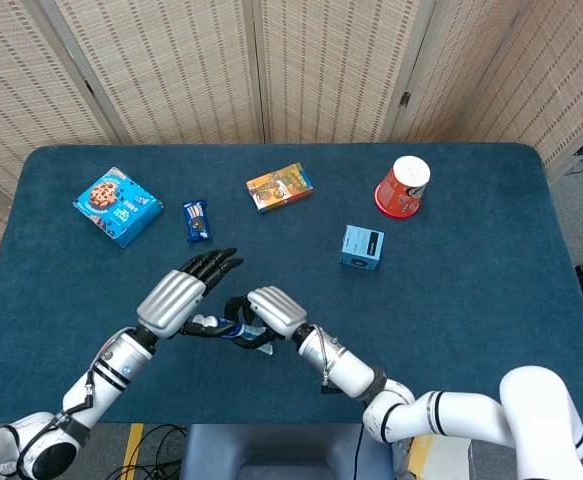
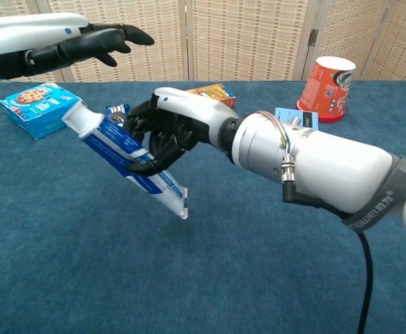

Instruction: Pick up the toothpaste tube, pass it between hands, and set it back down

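**Tube in the right hand, held clear above the cloth**

The toothpaste tube (image 2: 126, 158) was gripped around its middle by the right hand (image 2: 162, 136), dark fingers wrapped about it. Its long axis ran on a slant: the cap end pointed up and toward the left hand (image 2: 84, 45), the flat crimped end down toward the tabletop (image 2: 84, 278) without touching it. The left hand hung above and just beyond the cap end, apart from the tube, fingers stretched out and holding nothing. From overhead the right hand (image 1: 269, 312) sat close beside the left hand (image 1: 183, 295), with only a sliver of tube visible between them.

The set-down looked to be what remained, and it would turn on lowering the tube onto the bare blue cloth below. The cookie box (image 1: 117, 205), snack bar (image 1: 196, 221), orange box (image 1: 279, 186), small blue box (image 1: 361, 247) and red cup (image 1: 402, 186) lay well apart, so nothing appeared to stand in the way.
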`<action>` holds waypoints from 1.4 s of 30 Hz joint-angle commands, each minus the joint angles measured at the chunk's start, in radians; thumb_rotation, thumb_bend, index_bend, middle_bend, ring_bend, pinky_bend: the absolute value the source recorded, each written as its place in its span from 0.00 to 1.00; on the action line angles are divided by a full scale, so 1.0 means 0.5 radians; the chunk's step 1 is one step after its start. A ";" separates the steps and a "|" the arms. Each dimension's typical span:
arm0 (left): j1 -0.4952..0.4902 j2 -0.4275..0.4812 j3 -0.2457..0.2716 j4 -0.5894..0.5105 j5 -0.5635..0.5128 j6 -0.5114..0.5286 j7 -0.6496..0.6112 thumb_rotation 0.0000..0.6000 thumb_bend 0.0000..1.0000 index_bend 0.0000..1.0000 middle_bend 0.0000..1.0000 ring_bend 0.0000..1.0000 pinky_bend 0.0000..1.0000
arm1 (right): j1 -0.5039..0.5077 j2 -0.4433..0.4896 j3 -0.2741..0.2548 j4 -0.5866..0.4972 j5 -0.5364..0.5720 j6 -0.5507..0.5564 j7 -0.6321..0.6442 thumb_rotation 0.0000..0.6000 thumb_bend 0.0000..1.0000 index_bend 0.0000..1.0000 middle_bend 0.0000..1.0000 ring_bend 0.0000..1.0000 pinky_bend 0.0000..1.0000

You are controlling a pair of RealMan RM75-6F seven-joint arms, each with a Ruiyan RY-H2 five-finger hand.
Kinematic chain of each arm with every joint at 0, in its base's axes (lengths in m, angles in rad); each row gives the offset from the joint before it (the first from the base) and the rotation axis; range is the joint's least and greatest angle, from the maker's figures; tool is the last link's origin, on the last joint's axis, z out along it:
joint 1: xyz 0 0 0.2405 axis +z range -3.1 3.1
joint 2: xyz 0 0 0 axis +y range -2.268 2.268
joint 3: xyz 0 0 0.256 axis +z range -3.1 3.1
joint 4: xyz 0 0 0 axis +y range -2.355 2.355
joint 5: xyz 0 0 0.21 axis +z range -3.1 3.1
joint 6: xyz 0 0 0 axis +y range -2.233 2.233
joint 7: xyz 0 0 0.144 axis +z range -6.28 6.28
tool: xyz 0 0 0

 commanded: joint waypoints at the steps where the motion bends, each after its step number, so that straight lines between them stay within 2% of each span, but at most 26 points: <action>1: 0.038 0.021 0.009 0.033 -0.001 0.038 -0.042 0.00 0.00 0.00 0.00 0.02 0.15 | 0.050 0.199 -0.076 -0.040 0.164 -0.172 -0.374 1.00 0.63 0.73 0.68 0.57 0.49; 4: 0.073 0.033 0.017 0.075 -0.004 0.070 -0.085 0.00 0.00 0.00 0.00 0.02 0.15 | 0.097 0.293 -0.129 -0.063 0.375 -0.244 -0.694 1.00 0.52 0.72 0.63 0.53 0.49; 6: 0.091 0.037 0.019 0.101 -0.011 0.085 -0.108 0.00 0.00 0.00 0.00 0.02 0.15 | 0.130 0.321 -0.160 -0.080 0.527 -0.257 -0.870 1.00 0.44 0.64 0.55 0.47 0.49; 9: 0.121 0.039 0.023 0.138 -0.020 0.115 -0.128 0.00 0.00 0.00 0.00 0.02 0.15 | 0.198 0.347 -0.211 -0.114 0.778 -0.247 -1.117 1.00 0.35 0.45 0.42 0.36 0.43; 10: 0.132 0.039 0.026 0.152 -0.024 0.125 -0.131 0.00 0.00 0.00 0.00 0.02 0.15 | 0.222 0.352 -0.226 -0.131 0.863 -0.228 -1.192 1.00 0.35 0.43 0.41 0.35 0.42; 12: 0.149 0.042 0.031 0.169 -0.030 0.138 -0.138 0.00 0.00 0.00 0.00 0.02 0.15 | 0.246 0.359 -0.239 -0.162 0.961 -0.191 -1.269 1.00 0.27 0.20 0.26 0.23 0.33; 14: 0.169 0.044 0.037 0.195 -0.035 0.155 -0.143 0.00 0.00 0.00 0.00 0.02 0.15 | 0.257 0.383 -0.239 -0.211 1.033 -0.152 -1.306 1.00 0.23 0.07 0.18 0.16 0.27; 16: 0.186 0.048 0.043 0.220 -0.043 0.166 -0.141 0.00 0.00 0.00 0.00 0.02 0.15 | 0.256 0.428 -0.241 -0.267 1.055 -0.120 -1.324 1.00 0.21 0.00 0.14 0.14 0.22; 19: 0.221 0.064 0.051 0.258 -0.064 0.190 -0.146 0.05 0.00 0.00 0.00 0.02 0.15 | 0.216 0.549 -0.240 -0.392 1.015 -0.032 -1.321 1.00 0.20 0.00 0.11 0.13 0.22; 20: 0.238 0.069 0.052 0.279 -0.074 0.209 -0.141 0.13 0.00 0.00 0.00 0.02 0.15 | 0.184 0.614 -0.238 -0.454 0.975 0.012 -1.301 1.00 0.20 0.00 0.11 0.12 0.22; 21: 0.252 0.073 0.051 0.286 -0.098 0.221 -0.136 0.32 0.00 0.00 0.00 0.02 0.15 | 0.153 0.666 -0.239 -0.501 0.936 0.051 -1.282 1.00 0.20 0.00 0.11 0.12 0.22; 23: 0.283 0.091 0.054 0.305 -0.125 0.255 -0.103 0.80 0.00 0.00 0.00 0.03 0.14 | 0.067 0.796 -0.250 -0.609 0.825 0.154 -1.233 1.00 0.21 0.00 0.14 0.12 0.22; 24: 0.299 0.093 0.055 0.319 -0.123 0.283 -0.092 0.99 0.00 0.00 0.00 0.03 0.14 | 0.025 0.855 -0.263 -0.651 0.768 0.199 -1.214 1.00 0.23 0.00 0.17 0.12 0.22; 28: 0.379 0.102 0.066 0.372 -0.107 0.407 -0.051 1.00 0.00 0.00 0.00 0.03 0.14 | -0.169 1.097 -0.356 -0.783 0.513 0.403 -1.153 1.00 0.35 0.08 0.26 0.16 0.23; 31: 0.443 0.105 0.070 0.427 -0.111 0.503 -0.003 1.00 0.00 0.00 0.00 0.03 0.14 | -0.364 1.278 -0.456 -0.832 0.278 0.610 -1.076 1.00 0.39 0.14 0.30 0.20 0.25; 36: 0.545 0.131 0.093 0.472 -0.113 0.609 0.020 1.00 0.00 0.00 0.00 0.03 0.14 | -0.684 1.444 -0.597 -0.800 -0.061 0.960 -0.850 1.00 0.37 0.17 0.30 0.21 0.25; 42: 0.695 0.128 0.142 0.481 -0.046 0.796 0.052 1.00 0.00 0.02 0.01 0.03 0.14 | -1.047 1.461 -0.721 -0.619 -0.336 1.367 -0.658 1.00 0.29 0.17 0.30 0.21 0.25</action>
